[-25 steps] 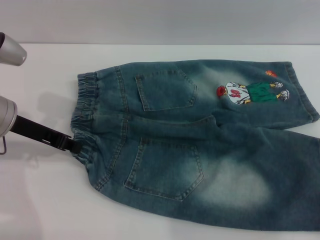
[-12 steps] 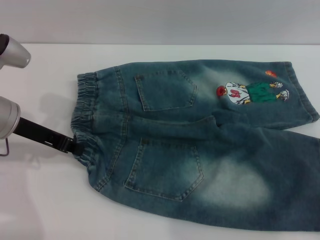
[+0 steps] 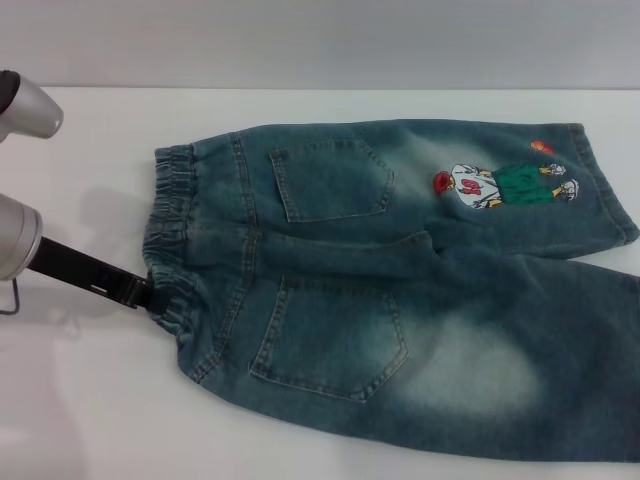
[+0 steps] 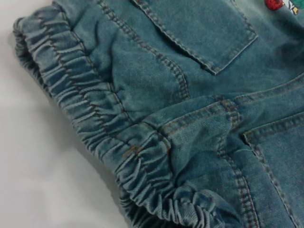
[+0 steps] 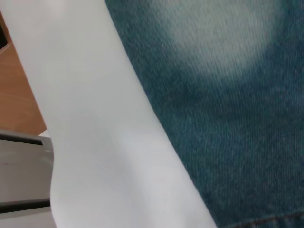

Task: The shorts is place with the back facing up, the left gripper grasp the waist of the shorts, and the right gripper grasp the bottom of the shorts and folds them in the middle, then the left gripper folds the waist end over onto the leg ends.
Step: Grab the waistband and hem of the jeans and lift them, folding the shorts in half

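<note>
The blue denim shorts (image 3: 400, 290) lie flat, back up, with both patch pockets showing. The gathered waist (image 3: 165, 230) points left. The upper leg's hem (image 3: 612, 190) lies at the right, near the cartoon patch (image 3: 505, 186); the lower leg runs past the right edge of the head view. My left gripper (image 3: 148, 293) reaches in from the left on its black neck, and its tip meets the lower part of the waistband, where the cloth bunches. The left wrist view is filled by the puckered waist (image 4: 95, 118). The right wrist view shows faded denim (image 5: 228, 95); the right gripper itself is out of view.
The shorts rest on a white table (image 3: 90, 400) with bare surface to the left and front. The table edge (image 5: 42, 142) shows in the right wrist view, with a wooden floor (image 5: 19, 99) below it.
The left arm's silver wrist has shifted slightly. The gripper tip stays at the waistband, and the shorts have not moved.
</note>
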Controlling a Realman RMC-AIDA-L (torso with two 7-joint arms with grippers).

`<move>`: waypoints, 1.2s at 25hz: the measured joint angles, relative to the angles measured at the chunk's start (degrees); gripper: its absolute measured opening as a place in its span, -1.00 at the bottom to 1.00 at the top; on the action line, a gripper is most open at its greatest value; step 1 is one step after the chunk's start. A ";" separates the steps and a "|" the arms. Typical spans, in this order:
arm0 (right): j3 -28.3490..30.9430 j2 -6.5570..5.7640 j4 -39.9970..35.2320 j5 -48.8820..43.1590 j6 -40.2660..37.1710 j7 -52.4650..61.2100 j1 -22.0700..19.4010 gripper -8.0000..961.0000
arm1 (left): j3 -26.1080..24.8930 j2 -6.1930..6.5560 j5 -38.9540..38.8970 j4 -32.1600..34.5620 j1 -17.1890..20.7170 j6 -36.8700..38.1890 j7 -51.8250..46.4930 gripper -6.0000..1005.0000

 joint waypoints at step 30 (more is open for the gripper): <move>-1.38 0.84 -3.30 0.52 -1.46 0.13 1.09 0.28 | 0.08 0.29 0.10 -1.37 -0.68 -1.47 0.31 -0.86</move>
